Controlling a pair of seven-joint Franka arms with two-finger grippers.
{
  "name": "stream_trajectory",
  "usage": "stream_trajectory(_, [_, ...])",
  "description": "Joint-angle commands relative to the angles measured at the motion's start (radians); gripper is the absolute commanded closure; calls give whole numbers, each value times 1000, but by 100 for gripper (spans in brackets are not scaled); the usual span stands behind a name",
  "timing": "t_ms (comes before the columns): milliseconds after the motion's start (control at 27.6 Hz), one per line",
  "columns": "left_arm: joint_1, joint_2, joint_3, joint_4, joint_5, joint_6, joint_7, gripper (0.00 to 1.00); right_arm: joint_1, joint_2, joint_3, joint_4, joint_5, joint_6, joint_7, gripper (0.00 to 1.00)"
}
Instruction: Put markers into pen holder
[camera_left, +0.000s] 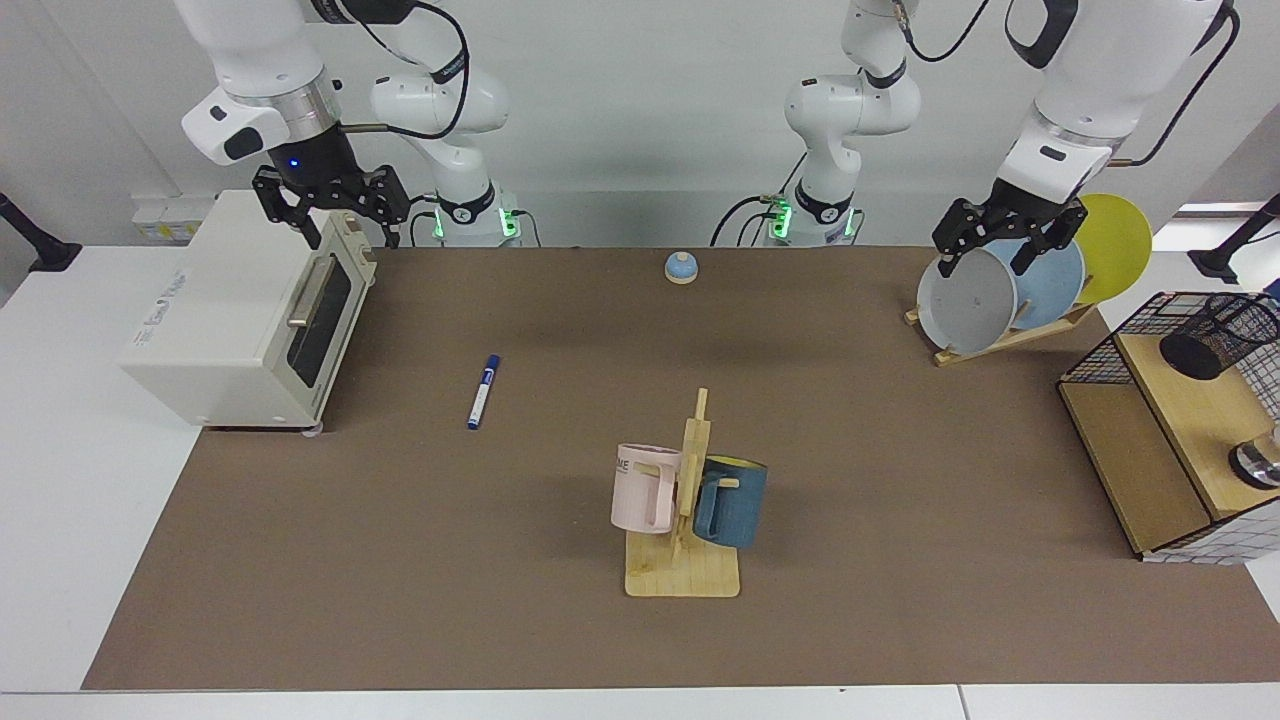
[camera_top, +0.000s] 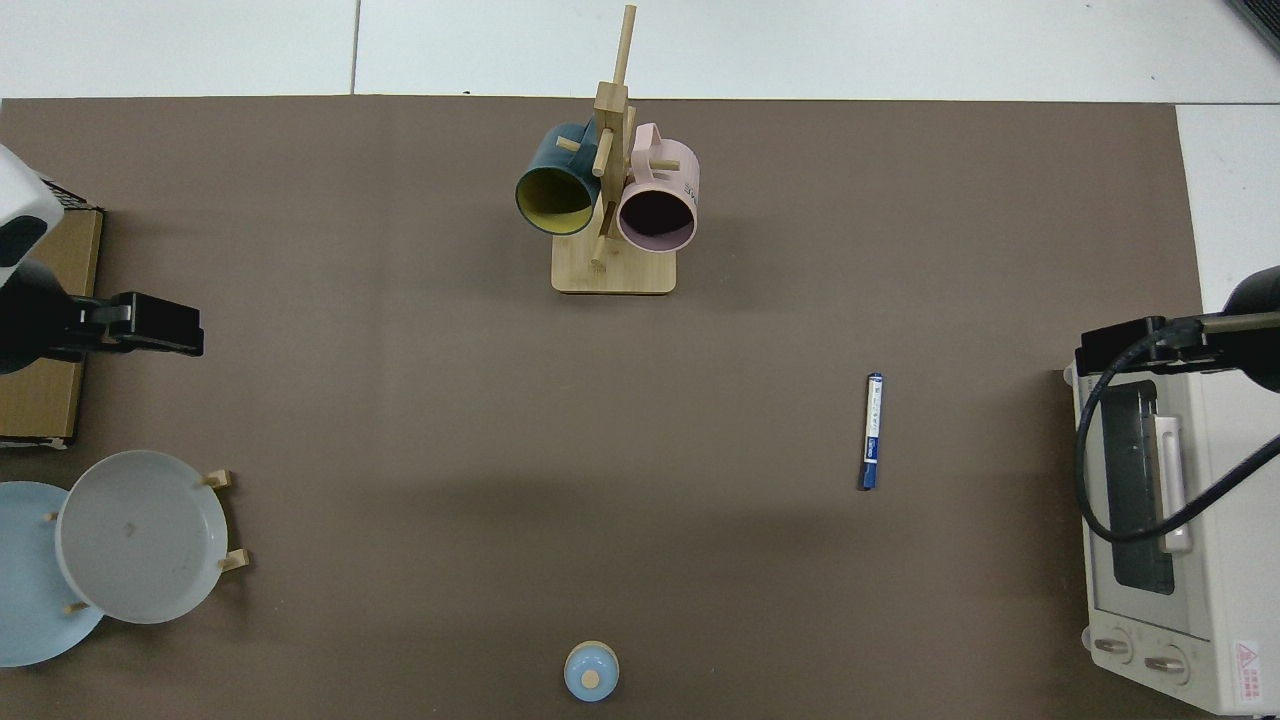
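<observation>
Your brown counter (camera_left: 400, 600) shows nothing done yet: the marker (camera_left: 484, 391) lies flat in the open, well apart from the pen holder (camera_left: 1218, 335), which sits upright on the shelf (camera_left: 1180, 400). Farther back, your right hand (camera_left: 330, 205) hangs open and empty over the oven (camera_left: 230, 320); your left hand (camera_left: 1005, 240) waits open by the plates (camera_left: 970, 300), holding nothing.

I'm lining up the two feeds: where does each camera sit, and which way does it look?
Facing view: across the table, looking at both arm bases; right pincer above the toaster oven, left pincer at the plates.
Top view: overhead, looking down; the pincers and parts of the wrists enter at the edges.
Shared: marker, mug rack, toaster oven, plates.
</observation>
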Motion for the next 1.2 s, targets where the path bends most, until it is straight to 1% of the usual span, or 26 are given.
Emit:
stream_trajectory(0, [12, -3, -8, -4, 15, 5, -4, 0, -20, -32, 6, -46, 11, 32, -36, 0])
stream_trajectory(254, [11, -4, -8, -12, 15, 5, -5, 0, -19, -32, 8, -51, 23, 33, -35, 0])
stream_trajectory(544, [9, -3, -8, -15, 15, 5, -4, 0, -6, -22, 8, -84, 24, 64, -23, 0])
stream_trajectory(726, [9, -12, -8, -35, 15, 5, 1, 0, -2, -20, 11, -144, 29, 150, -18, 0])
stream_trajectory(907, [12, -15, -7, -46, 7, 7, 2, 0, 15, -17, 11, -195, 29, 194, -16, 0])
stream_trajectory(1052, [17, -17, -7, -58, 7, 11, 2, 0, 30, 18, 11, -221, 29, 269, -16, 0])
stream_trajectory(1161, [17, -17, -7, -67, 6, 11, 4, 0, 55, 60, 11, -221, 29, 282, 2, 0])
